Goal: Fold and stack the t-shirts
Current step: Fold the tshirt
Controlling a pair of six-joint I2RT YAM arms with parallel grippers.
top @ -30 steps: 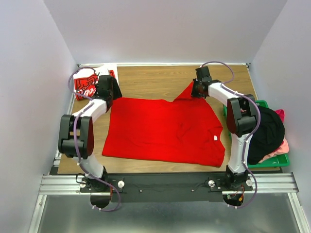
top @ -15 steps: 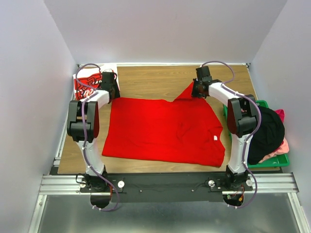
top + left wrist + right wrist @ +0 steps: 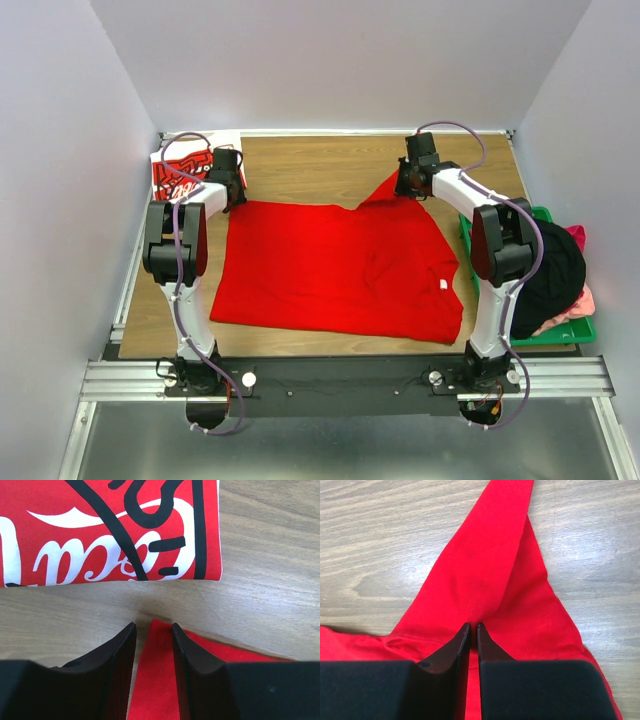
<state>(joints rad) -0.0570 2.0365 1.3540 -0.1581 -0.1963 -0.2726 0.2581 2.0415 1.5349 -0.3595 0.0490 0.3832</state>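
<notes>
Red plain t-shirt (image 3: 340, 270) lies spread mid-table; my left gripper (image 3: 152, 630) has just swung, fingers parted, astride its far-left corner, right gripper (image 3: 473, 626) staying clenched on the far-right flap, so the fold looks nearly ready.

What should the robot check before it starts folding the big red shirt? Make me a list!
1. Right gripper shut on the far right flap of the plain red cloth t-shirt: ok.
2. Left gripper shut on that shirt's far left corner: not ok; the cloth sits between open fingers.
3. Folded red shirt with white script lettering apart from that corner: ok, bare wood lies between them.
4. Plain shirt spread flat on the wooden table: ok, only small wrinkles.
5. Right gripper holds a single layer: cannot tell.
</notes>
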